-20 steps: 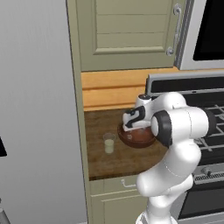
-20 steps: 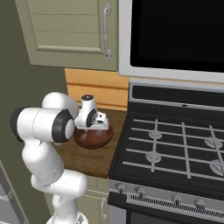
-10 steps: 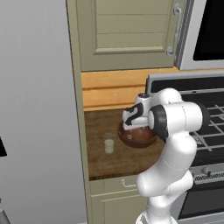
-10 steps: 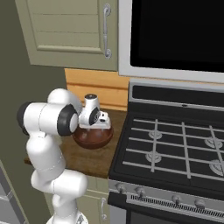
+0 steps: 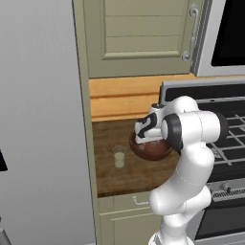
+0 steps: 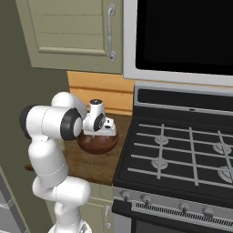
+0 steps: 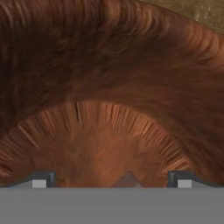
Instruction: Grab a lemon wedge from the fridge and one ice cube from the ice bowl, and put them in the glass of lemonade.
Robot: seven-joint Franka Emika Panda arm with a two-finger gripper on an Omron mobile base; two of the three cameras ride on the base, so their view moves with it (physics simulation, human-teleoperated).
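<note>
Gripper over the bowl, at the back right of the counter. Compared with a second ago, the forearm has swung a little and the hand has settled lower over the bowl's mouth; the bowl and glass have not shifted. In the hand view the fingertips stand wide apart with nothing between them but the bowl's ribbed red-brown inside, seen very close. The gripper is thus released and holds nothing. A small dull point of colour shows low between the tips; I cannot tell whether it is an ice cube or part of the bowl's pattern.

I read this as the reach for the ice cube: the hand is in place for a pick, but no grip is made yet. The glass, pale yellow inside, stands just left of the bowl, apart from it, toward the counter's left edge. I cannot say where the lemon wedge is; the glass appears to hold liquid alone.

The counter is a narrow brown wood top between the grey fridge on the left and the black stove on the right. A beige cabinet hangs above it, and a dark microwave above the stove.
</note>
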